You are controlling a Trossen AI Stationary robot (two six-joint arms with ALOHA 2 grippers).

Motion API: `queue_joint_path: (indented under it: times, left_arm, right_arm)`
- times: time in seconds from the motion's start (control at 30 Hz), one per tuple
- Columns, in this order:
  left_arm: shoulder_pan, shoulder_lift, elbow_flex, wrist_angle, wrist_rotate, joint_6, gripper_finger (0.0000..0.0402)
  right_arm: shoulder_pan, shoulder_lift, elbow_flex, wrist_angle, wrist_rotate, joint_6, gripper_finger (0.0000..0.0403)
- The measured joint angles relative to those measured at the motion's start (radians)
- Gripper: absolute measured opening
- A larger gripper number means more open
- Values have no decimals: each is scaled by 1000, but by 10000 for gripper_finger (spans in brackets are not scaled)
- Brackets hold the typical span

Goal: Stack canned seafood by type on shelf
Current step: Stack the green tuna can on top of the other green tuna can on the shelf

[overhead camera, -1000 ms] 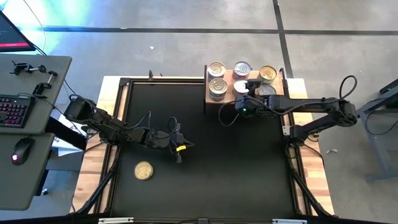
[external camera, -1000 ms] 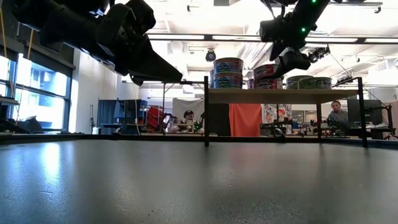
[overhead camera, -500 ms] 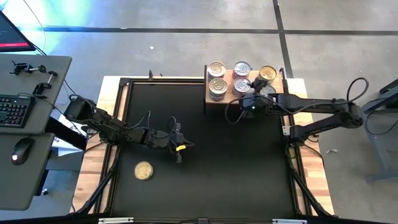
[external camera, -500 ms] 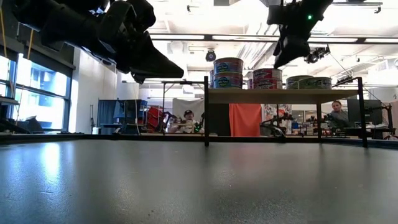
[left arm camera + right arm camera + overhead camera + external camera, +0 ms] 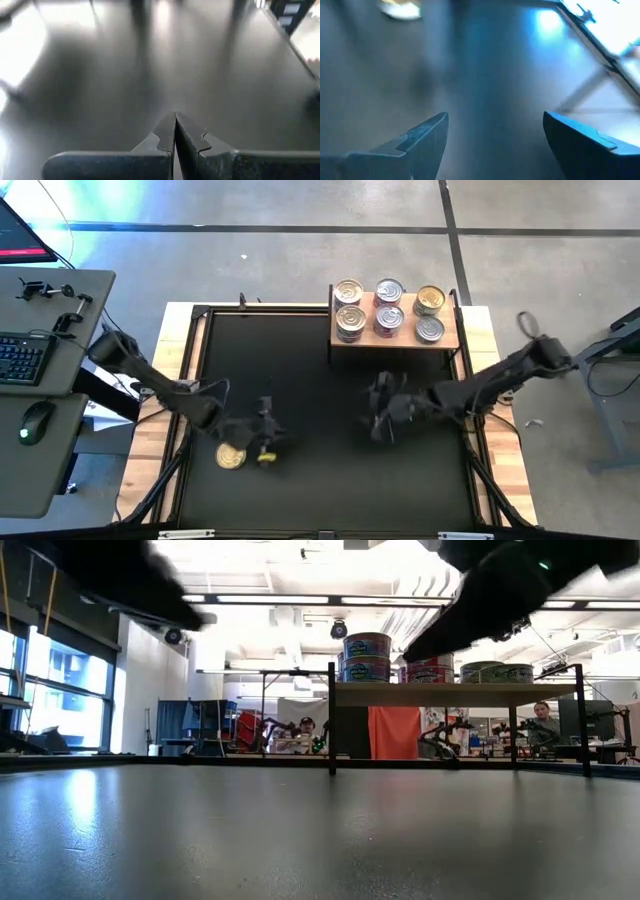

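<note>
The shelf [image 5: 395, 340], a light-wood board on a black frame, stands at the table's far edge. Several round tins [image 5: 389, 320] rest on it; in the low view two [image 5: 367, 656] sit one on the other. One gold-topped tin [image 5: 231, 456] lies flat on the black table near the left front. My left gripper [image 5: 266, 448] hovers just right of that tin, shut and holding nothing [image 5: 175, 131]. My right gripper [image 5: 378, 420] hangs over mid-table, in front of the shelf, open and holding nothing [image 5: 495, 137].
A black frame [image 5: 200, 380] edges the black table top. A side desk with a keyboard [image 5: 20, 355] and a mouse [image 5: 35, 420] stands to the left. People sit in the room behind the shelf [image 5: 545, 725].
My right gripper has drawn back from above the shelf toward the table's near edge, dropping lower and rolling, its fingers still open. My left gripper has swung toward the near left, toward the gold-topped tin on the table. The tins have not moved.
</note>
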Motion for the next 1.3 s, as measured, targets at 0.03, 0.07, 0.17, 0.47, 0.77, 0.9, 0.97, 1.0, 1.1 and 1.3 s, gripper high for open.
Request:
queue_joint_path:
  times: [0.03, 0.07, 0.17, 0.47, 0.77, 0.9, 0.97, 1.0, 1.1, 1.3]
  left_arm:
    - [-29, -21, 27, -116, -13, -71, 0]
    - [-59, -41, 54, -239, -17, -158, 0]
    - [-145, -69, 124, -602, -18, -469, 0]
    - [-310, -54, 40, -766, 147, -989, 0]
    - [-197, 52, -96, -337, -67, -727, 0]
    - [-109, 57, -55, -109, -149, -366, 0]
    - [-83, 58, -38, -75, -119, -207, 0]
    - [-77, 59, -29, -70, -101, -152, 1]
    - [-68, 57, -6, -71, -12, -44, 16]
    - [-131, 58, -7, -231, 178, -45, 85]
  right_arm:
    - [30, 28, -40, 112, 3, 10, 313]
    - [59, 64, -77, 226, 11, 20, 313]
    - [128, 186, -158, 505, 73, 48, 313]
    - [191, 506, -138, 758, 282, 141, 313]
    - [148, 544, -93, 762, 259, 73, 313]
    - [120, 544, -90, 764, 259, 80, 313]
    - [112, 544, -90, 765, 259, 99, 313]
    - [109, 544, -90, 766, 259, 104, 313]
    - [106, 544, -90, 771, 259, 124, 313]
    - [106, 544, -90, 779, 259, 126, 313]
